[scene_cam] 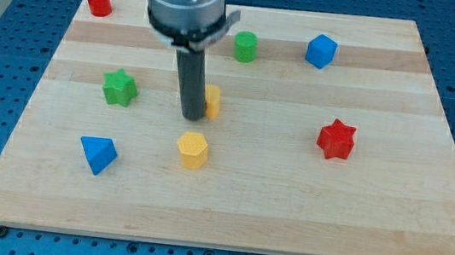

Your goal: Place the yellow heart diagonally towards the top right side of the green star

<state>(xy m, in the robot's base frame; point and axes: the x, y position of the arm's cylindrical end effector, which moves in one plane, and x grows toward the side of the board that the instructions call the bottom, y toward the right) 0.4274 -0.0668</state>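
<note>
camera view: my tip (193, 117), a bare rod tool gripping nothing, touches the yellow heart (211, 101) on its right; green star (119, 88) left, yellow hexagon (193, 150) just below.

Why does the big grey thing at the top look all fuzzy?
In the camera view, the grey arm housing sits nearest the lens and looks soft, while the wooden board and red star look sharp; my tip half hides a yellow block.

Board btwn green star (119, 88) & yellow heart (211, 102) open; rod covers heart's left.
</note>
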